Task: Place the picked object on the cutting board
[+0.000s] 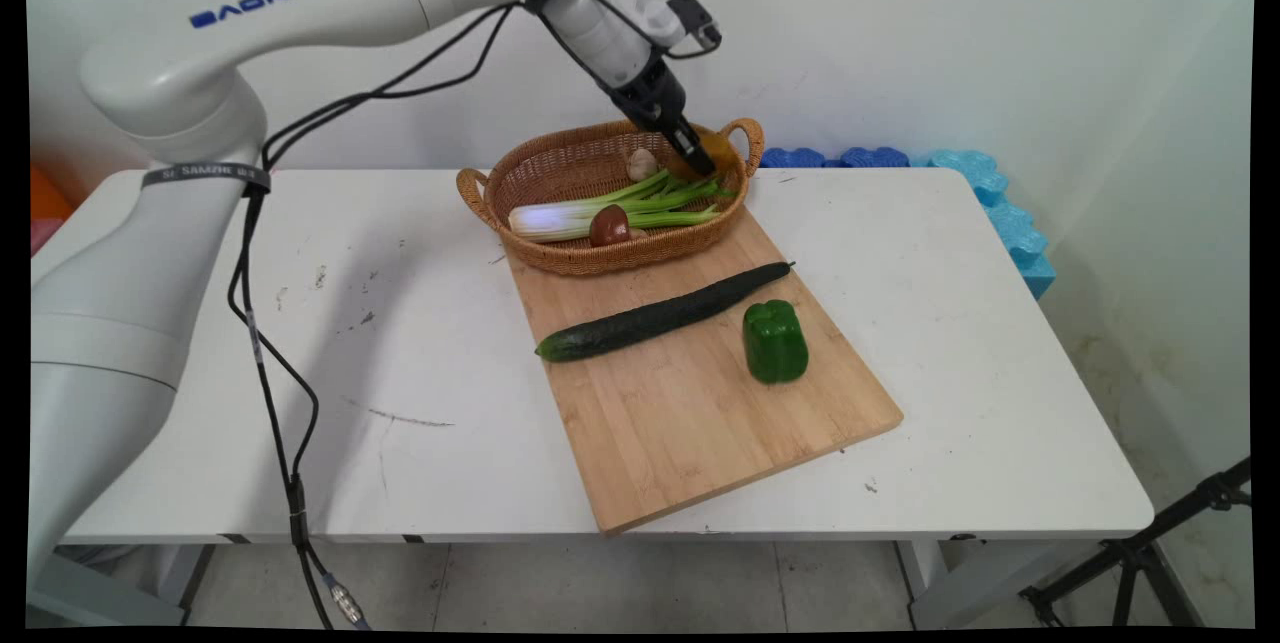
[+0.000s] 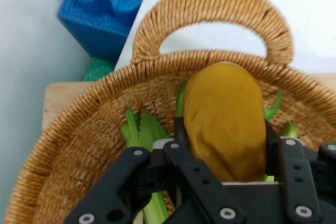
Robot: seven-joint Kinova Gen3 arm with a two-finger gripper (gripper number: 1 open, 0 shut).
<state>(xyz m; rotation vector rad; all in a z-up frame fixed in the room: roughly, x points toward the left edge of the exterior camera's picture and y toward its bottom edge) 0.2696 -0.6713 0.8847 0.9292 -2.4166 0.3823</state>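
At the top middle of the main view: the gripper point(image 1: 697, 155) reaches down into the right end of the basket point(image 1: 540, 178).
Gripper: its two black fingers are closed on a yellow-brown thing, one finger on each side of it.
Held thing: it looks like a potato point(image 2: 223, 119), smooth, oval and mustard yellow. In the hand view it fills the middle of the picture, between the fingers.
Long way of the potato: it runs straight out from the gripper, up the hand view, toward the basket's handle point(image 2: 210, 11).
Where it is: inside the basket, at the right end, close under that handle. It is hard to tell if it rests on the bottom or hangs just above it.
Under it: green celery point(image 1: 620, 208) lies across the basket, its white end to the left and its leafy end to the right, near the fingers.
Also in the basket: a brown mushroom point(image 1: 609, 224) sits on the celery, and a small pale bulb, maybe garlic point(image 1: 641, 163), lies just left of the gripper.
Below the basket: a wooden board point(image 1: 690, 413) lies on the table point(image 1: 400, 343). The basket's front edge rests on the board's top end.
On the board: a long dark cucumber point(image 1: 660, 315) lies slanted, and a green pepper point(image 1: 775, 341) stands just right of it. Both are well apart from the gripper.
Right of the basket: blue foam point(image 1: 985, 178) sits at the table's back edge.
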